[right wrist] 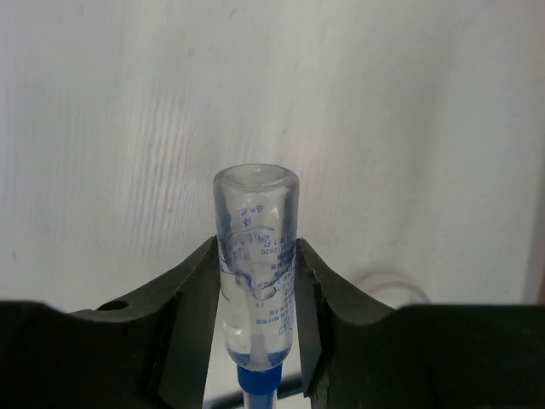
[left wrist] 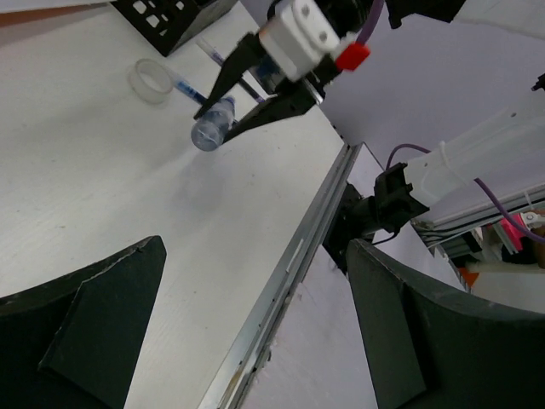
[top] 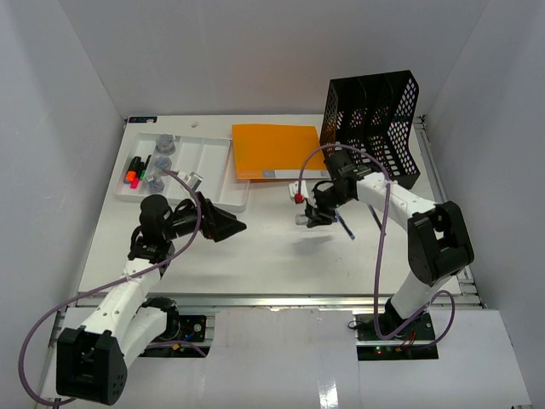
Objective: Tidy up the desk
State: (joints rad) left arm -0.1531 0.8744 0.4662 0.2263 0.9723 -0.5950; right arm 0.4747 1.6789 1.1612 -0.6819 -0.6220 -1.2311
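Well inside the desk (top: 264, 256) edges, right gripper (top: 312, 217) clamps a clear bottle (right wrist: 255, 256)

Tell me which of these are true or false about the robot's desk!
1. The right gripper pinches a small clear bottle with a blue cap. True.
2. The left gripper holds a marker. False: it is open and empty.
3. The orange folder stands inside the black file rack. False: it lies flat on the desk, beside the rack.
4. The white tray has markers in it. True.
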